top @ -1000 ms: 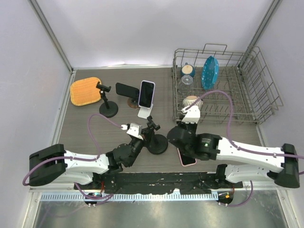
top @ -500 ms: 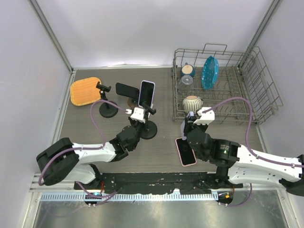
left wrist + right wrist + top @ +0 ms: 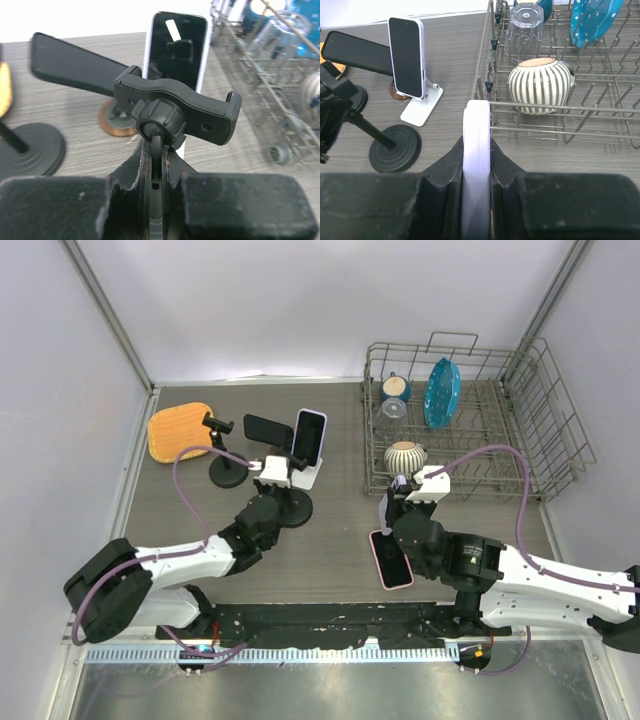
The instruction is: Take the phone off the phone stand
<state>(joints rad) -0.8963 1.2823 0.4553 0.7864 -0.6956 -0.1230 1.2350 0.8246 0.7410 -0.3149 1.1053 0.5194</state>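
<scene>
My right gripper [image 3: 476, 165] is shut on the edge of a white-cased phone [image 3: 477, 150], held edge-on between the pads. In the top view another phone [image 3: 390, 560] shows its dark screen at front centre, under my right gripper [image 3: 392, 525]. My left gripper [image 3: 157, 170] is shut on the thin stem of a black phone stand [image 3: 175, 107]. Its clamp head is empty. In the top view the stand's round base [image 3: 290, 508] sits left of centre, with my left gripper [image 3: 275, 498] on it. The stand and the phone are well apart.
A white stand holding a third phone [image 3: 308, 440] stands at the back centre. A dark phone on a copper-based stand [image 3: 267, 428], another black stand [image 3: 228, 472] and an orange mat [image 3: 180, 432] lie to its left. A wire dish rack [image 3: 560, 455] with a striped bowl [image 3: 540, 85] fills the back right.
My left gripper has carried the black stand from front centre back and left, towards the white stand. My right arm swung out with the phone a second ago and has since held still.
</scene>
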